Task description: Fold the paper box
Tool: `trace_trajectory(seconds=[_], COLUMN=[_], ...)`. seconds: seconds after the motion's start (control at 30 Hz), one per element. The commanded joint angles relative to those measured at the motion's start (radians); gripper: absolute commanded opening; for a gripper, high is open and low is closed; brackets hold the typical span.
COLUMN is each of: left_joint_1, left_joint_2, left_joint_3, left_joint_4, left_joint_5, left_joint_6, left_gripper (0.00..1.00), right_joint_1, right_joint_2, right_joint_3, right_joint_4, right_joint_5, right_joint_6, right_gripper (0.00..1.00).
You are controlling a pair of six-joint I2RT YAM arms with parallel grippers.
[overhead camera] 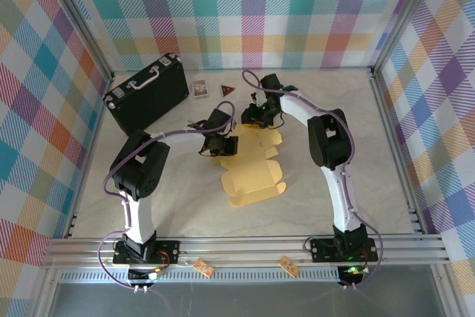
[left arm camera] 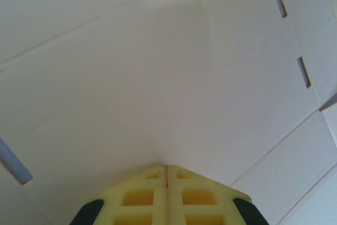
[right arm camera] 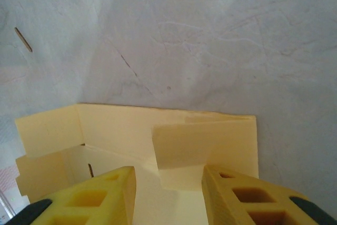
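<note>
- Top external: the paper box (overhead camera: 256, 176), a flat mustard-yellow die-cut sheet with flaps and tabs, lies on the pale table (overhead camera: 356, 154) between the two arms, roughly mid-table.
- Same view: the left gripper (overhead camera: 215, 145) is down at the sheet's far left corner and the right gripper (overhead camera: 254, 116) at its far edge, the two near each other; how the jaws stand cannot be read from up here.
- Same view: a black case (overhead camera: 145, 96) with a pale handle lies at the far left, well apart from the sheet, and a small card (overhead camera: 198, 88) lies just beside it.
- Left wrist: the left gripper (left arm camera: 167, 168) has its yellow fingers (left arm camera: 142, 201) pressed together with only a thin seam between them.
- Same view: their tips are right up against the paper box (left arm camera: 158, 77) (washed out to near white here), which carries crease lines and two narrow slots (left arm camera: 304, 72). Whether any cardboard is nipped in the seam cannot be told.
- Right wrist: the right gripper (right arm camera: 168, 175) has its fingers (right arm camera: 108, 196) spread apart.
- Same view: a raised flap (right arm camera: 202, 143) of the paper box (right arm camera: 121, 125) stands in the gap, nearer one finger, with a clear space on the other side.
- Same view: the sheet's far edge ends on the veined table (right arm camera: 210, 35).
</note>
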Motion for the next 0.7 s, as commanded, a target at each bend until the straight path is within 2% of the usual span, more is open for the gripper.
trace_trajectory(seconds=[0.0, 0.17, 0.33, 0.4, 0.47, 0.67], left_joint_1=[-0.01, -0.009, -0.01, -0.01, -0.009, -0.011], left_joint_2=[0.011, 0.01, 0.005, 0.006, 0.006, 0.001], left_joint_3=[-0.029, -0.031, -0.032, -0.033, -0.032, -0.034], left_joint_4=[-0.064, -0.096, -0.097, -0.097, -0.097, -0.098], left_joint_5=[-0.024, -0.024, -0.026, -0.028, -0.028, -0.03], left_joint_6=[0.012, 0.012, 0.012, 0.012, 0.012, 0.014], left_gripper=[0.01, 0.01, 0.01, 0.01, 0.01, 0.01], right_joint_1=[0.013, 0.013, 0.013, 0.013, 0.014, -0.013], right_joint_2=[0.057, 0.068, 0.054, -0.013, -0.096, -0.361], right_joint_3=[0.019, 0.014, 0.015, -0.018, -0.037, -0.197], right_joint_4=[-0.056, -0.086, -0.09, -0.049, -0.038, -0.019], right_joint_5=[0.028, 0.09, 0.085, 0.053, 0.04, 0.096], right_joint_6=[0.011, 0.017, 0.019, 0.018, 0.01, -0.034], right_gripper=[0.4, 0.4, 0.39, 0.42, 0.49, 0.63])
